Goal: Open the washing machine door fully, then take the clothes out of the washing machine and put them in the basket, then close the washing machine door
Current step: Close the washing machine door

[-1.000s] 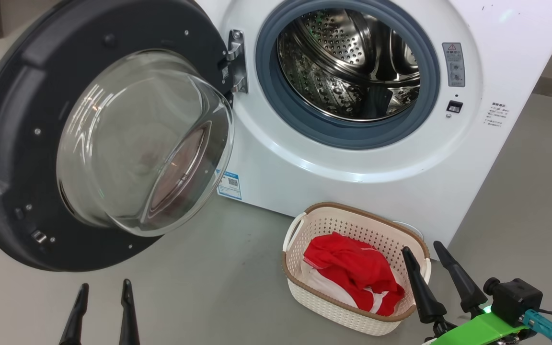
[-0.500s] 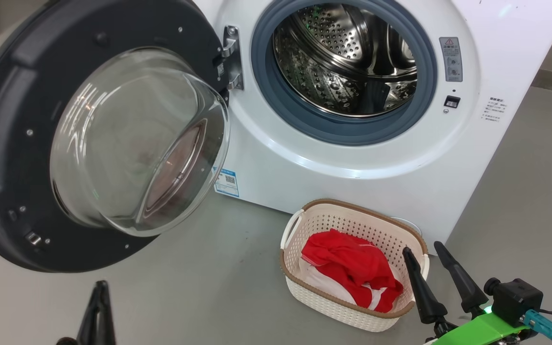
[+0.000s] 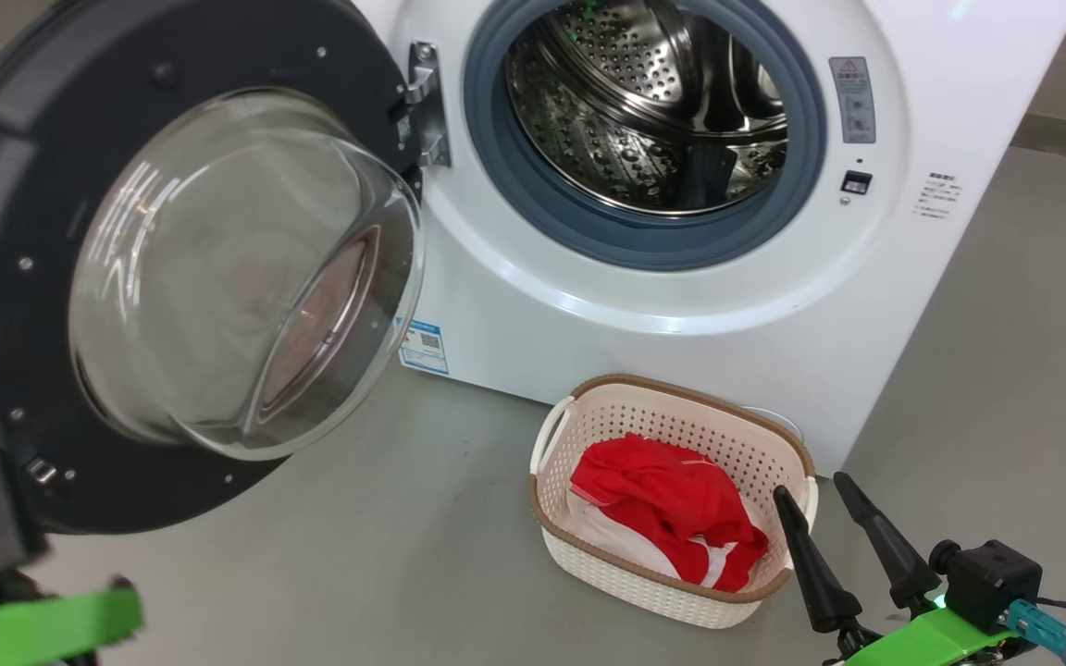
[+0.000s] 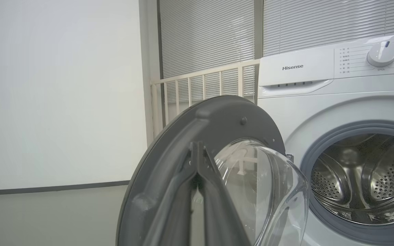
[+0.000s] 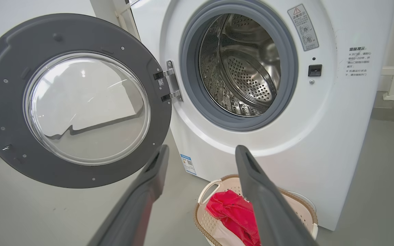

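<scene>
Left wrist view: left hand pinched together, empty — head view: right hand spread, empty.

Brand name "Hisense" in grey letters on the drawer front of the washing machine, left of the programme dial, whose surrounding print is too small to read. Right of the drum opening, a grey warning label bears a red triangle with an exclamation mark above small pictograms; lower and further right stands a block of Chinese print, its heading possibly "温馨提示". Low on the front, a blue-edged label carries a QR code, its wording illegible.
</scene>
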{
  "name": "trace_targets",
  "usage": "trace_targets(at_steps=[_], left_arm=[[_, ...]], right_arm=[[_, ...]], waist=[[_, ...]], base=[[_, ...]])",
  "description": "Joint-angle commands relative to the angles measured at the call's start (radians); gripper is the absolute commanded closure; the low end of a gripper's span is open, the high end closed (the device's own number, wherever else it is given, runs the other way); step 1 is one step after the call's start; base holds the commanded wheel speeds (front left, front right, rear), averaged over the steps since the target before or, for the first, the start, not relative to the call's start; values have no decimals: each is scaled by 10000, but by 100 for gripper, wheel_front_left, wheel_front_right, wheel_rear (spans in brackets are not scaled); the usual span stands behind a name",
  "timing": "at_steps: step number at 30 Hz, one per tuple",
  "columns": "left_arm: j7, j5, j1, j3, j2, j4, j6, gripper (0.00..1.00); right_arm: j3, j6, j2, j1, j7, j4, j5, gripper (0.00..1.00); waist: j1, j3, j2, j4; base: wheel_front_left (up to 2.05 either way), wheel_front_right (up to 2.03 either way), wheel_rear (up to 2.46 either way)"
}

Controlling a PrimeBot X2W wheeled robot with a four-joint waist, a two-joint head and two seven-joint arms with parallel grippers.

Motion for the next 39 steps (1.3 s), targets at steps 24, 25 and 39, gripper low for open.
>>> trace_targets(at_steps=[24,25,39], left_arm=[[794,-3972,-6426,4439,2160,5996,-752,100],[1026,-4171,-6654,4551,2262,6364,-710,100],[5823,-6438,-8600,5188,3332,9868,-796,100]], right_arm=[[402,35,-634,-502,-63,-31,1,0],[408,35,-659,-521,-63,-31,0,0],[660,35,-852,-773,-63,144,130,0]], waist=[[0,464,0,-856],[0,491,0,-871],[0,885,0,-1106]], base=[[0,0,0],[0,0,0],[0,0,0]])
